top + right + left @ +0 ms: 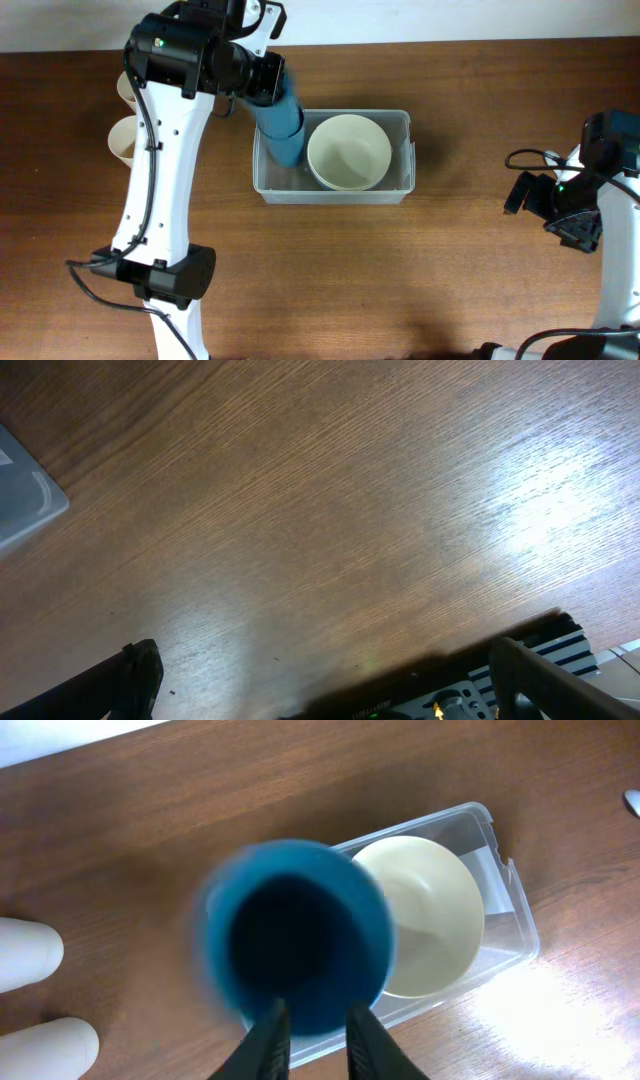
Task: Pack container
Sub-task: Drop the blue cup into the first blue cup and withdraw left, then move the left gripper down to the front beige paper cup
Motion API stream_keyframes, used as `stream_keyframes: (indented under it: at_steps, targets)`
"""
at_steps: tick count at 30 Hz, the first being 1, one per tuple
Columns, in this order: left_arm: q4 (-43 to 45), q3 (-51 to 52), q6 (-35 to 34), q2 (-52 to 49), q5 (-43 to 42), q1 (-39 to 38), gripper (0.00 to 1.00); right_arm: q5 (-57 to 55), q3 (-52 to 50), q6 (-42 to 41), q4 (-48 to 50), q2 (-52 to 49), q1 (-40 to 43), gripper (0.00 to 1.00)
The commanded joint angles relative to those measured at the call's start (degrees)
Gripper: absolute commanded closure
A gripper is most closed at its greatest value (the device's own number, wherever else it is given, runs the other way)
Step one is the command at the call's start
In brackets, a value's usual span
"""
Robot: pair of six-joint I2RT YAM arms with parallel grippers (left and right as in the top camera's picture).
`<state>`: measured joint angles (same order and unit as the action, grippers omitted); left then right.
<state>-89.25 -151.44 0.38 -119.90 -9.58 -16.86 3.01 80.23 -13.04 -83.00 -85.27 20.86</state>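
Releasing tilted blue cup [283, 130] over container [330, 193], left pincer [314, 1012].

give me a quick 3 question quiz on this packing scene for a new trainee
1. True or false: the cream bowl lies inside the container.
2. What is the left gripper releasing? A) a blue cup B) a spoon C) a lid
3. Fill in: the right gripper, over bare wood, is ____ (open or shut).
Key: 1 true; 2 A; 3 open
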Motion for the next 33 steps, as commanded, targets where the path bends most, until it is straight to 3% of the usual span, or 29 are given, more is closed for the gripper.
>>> stream_keyframes:
  at_steps: [1,5,8,9,14,20,27,33]
  targets:
    - [0.5,-0.3,0.5,-0.2,0.4,0.0,0.77,-0.5,-0.2,0.4,0.1,0.5,-0.2,0.01]
    - [1.2,-0.3,0.5,-0.2,0.4,0.0,0.75,-0.5,-0.2,0.4,0.1,0.5,-0.2,0.01]
    - [1.4,-1.0,0.5,-0.1,0.4,0.0,0.67,-0.5,-0.2,0.4,0.1,0.5,-0.2,0.01]
    - [1.4,-1.5,0.5,-0.1,0.5,0.1,0.63,-0.5,-0.2,0.4,0.1,0.5,-0.2,0.01]
    - [-0.5,-5.7,0.1,0.9,6.1,1.6,0.24,-0.5,-0.2,0.4,0.1,0.5,-0.2,0.01]
    - [-7.5,-8.2,-4.1,5.2,17.5,6.5,0.07,-0.5,-0.2,0.4,0.1,0.5,-0.2,0.01]
    - [-7.5,-6.8,-11.3,10.1,17.4,14.4,0.01,-0.5,-0.2,0.4,0.1,0.5,-0.2,0.01]
    - [-7.5,3.0,-21.9,15.7,17.4,24.2,0.0,-0.5,-0.2,0.4,0.1,0.5,-0.2,0.01]
